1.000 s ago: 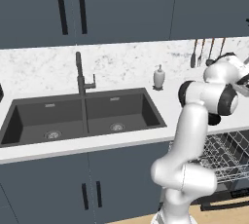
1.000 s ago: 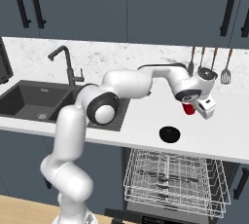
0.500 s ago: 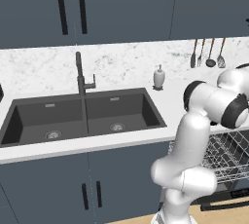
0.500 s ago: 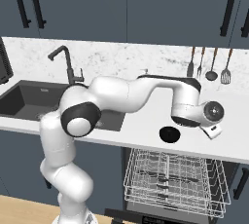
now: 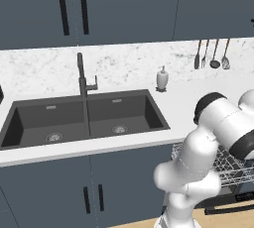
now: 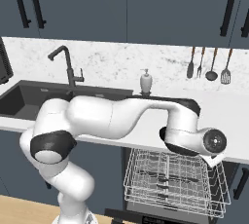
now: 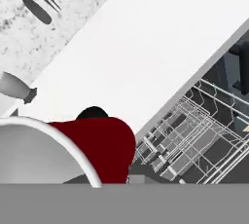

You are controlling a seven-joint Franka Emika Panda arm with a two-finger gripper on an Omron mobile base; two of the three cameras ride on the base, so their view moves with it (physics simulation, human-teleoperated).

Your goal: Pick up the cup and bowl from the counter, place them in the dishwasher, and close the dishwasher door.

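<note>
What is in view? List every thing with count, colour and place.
counter: one, white, under the cupboards
sink: one, dark, double, in the counter
tap: one, black, behind the sink
soap bottle: one, white, right of the sink
utensils: four, dark, hanging on the backsplash
cupboards: slate-blue, black handles
rack: one, silver wire, pulled out below the counter
bowl: one, dark, on the counter, mostly hidden
cup: one, red, at the gripper
arm: white
gripper: shut, above the rack

2 base views flank the counter (image 5: 124, 140); hand view looks down close.
</note>
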